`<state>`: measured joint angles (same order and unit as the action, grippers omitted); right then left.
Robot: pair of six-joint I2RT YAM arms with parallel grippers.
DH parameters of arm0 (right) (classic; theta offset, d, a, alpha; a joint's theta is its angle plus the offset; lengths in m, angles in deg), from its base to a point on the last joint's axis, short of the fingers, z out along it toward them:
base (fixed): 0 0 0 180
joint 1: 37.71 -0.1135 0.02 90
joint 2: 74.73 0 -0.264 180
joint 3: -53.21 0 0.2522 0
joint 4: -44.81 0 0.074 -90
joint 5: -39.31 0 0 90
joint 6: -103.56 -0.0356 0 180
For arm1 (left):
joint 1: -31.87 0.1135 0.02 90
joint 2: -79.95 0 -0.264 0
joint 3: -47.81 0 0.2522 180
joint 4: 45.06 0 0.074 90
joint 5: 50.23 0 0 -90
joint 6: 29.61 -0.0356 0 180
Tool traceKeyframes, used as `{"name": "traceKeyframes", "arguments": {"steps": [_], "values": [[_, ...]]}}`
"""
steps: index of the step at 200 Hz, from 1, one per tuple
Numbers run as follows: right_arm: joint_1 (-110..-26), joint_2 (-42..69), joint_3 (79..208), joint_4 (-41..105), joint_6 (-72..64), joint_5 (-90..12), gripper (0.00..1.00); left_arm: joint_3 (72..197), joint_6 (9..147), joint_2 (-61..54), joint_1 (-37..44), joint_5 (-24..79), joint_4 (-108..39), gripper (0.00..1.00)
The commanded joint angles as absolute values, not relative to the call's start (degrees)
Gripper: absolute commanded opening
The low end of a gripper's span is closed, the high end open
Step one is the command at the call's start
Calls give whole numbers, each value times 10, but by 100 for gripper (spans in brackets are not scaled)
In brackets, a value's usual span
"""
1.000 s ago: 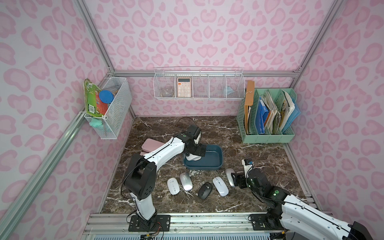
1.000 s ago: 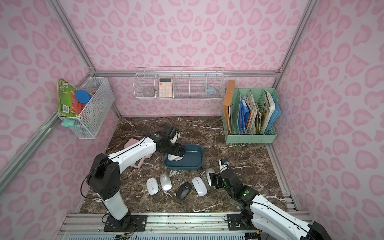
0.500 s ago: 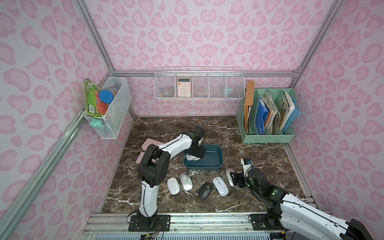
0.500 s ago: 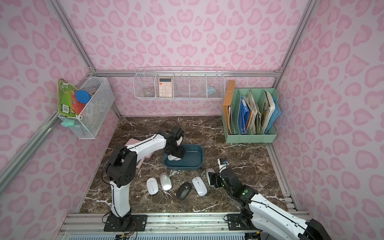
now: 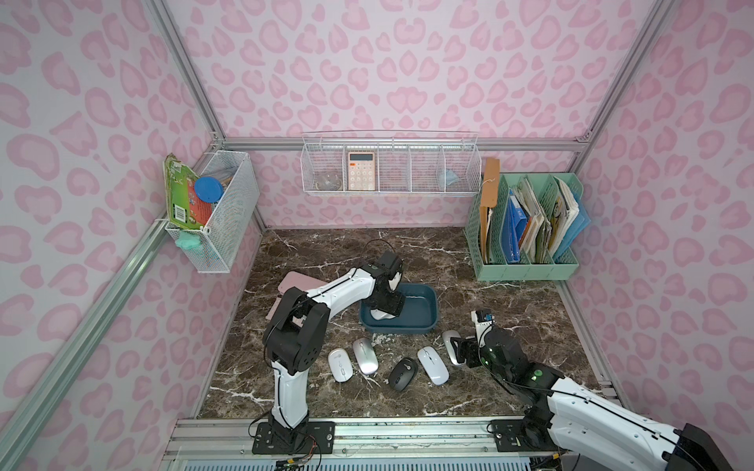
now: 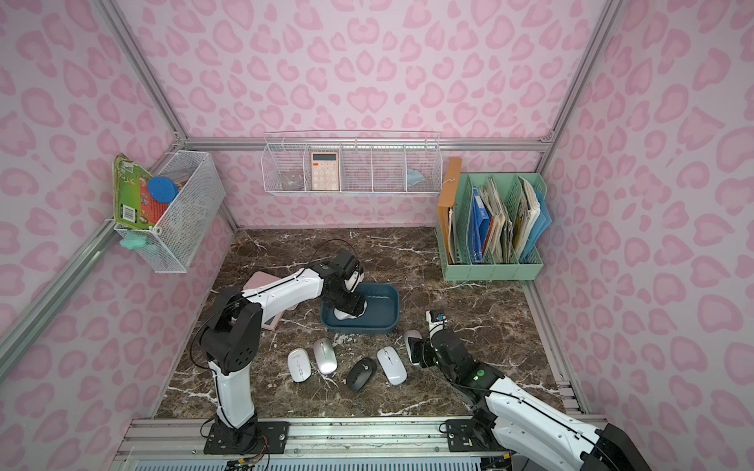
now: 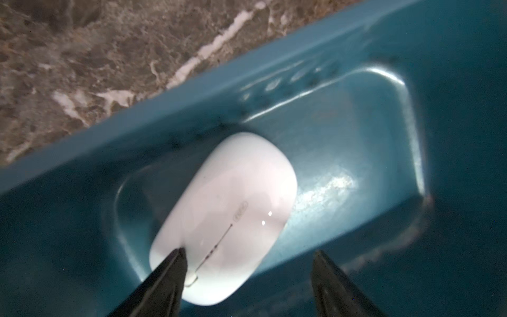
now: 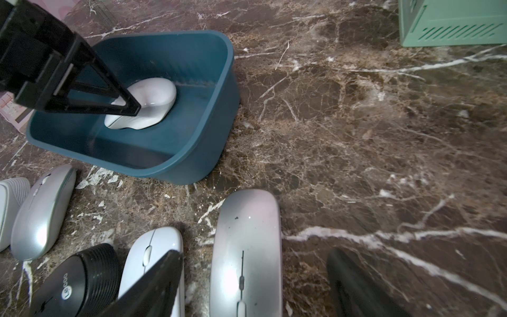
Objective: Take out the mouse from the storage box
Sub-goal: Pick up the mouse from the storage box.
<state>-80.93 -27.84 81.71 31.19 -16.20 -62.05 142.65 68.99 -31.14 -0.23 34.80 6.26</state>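
Nearest the front rail (image 5: 408,432), the right gripper (image 8: 253,254) hangs low over the table (image 8: 384,137) with its jaws spread wide. A silver mouse (image 8: 245,216) lies loose between them, touched by neither (the right wrist view shows bare marble on both sides). To its left a row lies on the table: a white mouse (image 5: 432,365), a black mouse (image 5: 403,374), a second silver mouse (image 5: 365,355) and a ribbed white mouse (image 5: 340,365).

Just behind the row sits the box (image 5: 418,328), upright. Inside it, at the left end and close to a wall, lies the mouse (image 7: 230,203), white and glossy, top side up. The left gripper (image 7: 248,252) hangs down into the box over it with jaws parted. One fingertip (image 7: 175,260) sits at the mouse's top near an edge, while the opposite one stands off beside it with box floor showing between, so nothing is clamped.

Beyond the left arm lies a pink case (image 5: 293,283). Farther back, a green file rack (image 5: 526,269) stands at the right. A side basket (image 5: 228,228) hangs on the left wall, and a back basket (image 5: 424,179) holds a calculator (image 5: 361,171).
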Motion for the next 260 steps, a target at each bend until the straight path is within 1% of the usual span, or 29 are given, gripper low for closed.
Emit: {"name": "traceKeyframes", "arguments": {"steps": [1,25,28,31,81,95,127,164,203,260], "values": [[-809,-275,822,326,-157,-619,86,1420,680,-301,3,352,49,84],[-809,-275,822,326,-158,-619,86,1432,672,-309,5,371,60,94],[-808,-276,822,326,-157,-619,86,1432,670,-311,5,373,60,98],[-808,-276,822,325,-157,-619,86,1434,669,-313,5,376,60,99],[-809,-280,820,325,-157,-619,86,1445,655,-351,5,372,69,99],[-809,-281,820,326,-157,-619,86,1467,655,-362,5,370,72,99],[-809,-281,820,326,-156,-619,86,1471,655,-374,5,364,72,96],[-809,-281,820,326,-158,-619,86,1468,657,-373,4,343,67,84],[-808,-282,819,325,-158,-619,86,1458,661,-362,1,350,57,71],[-808,-284,819,325,-158,-619,86,1452,678,-333,-3,352,45,65]]}}
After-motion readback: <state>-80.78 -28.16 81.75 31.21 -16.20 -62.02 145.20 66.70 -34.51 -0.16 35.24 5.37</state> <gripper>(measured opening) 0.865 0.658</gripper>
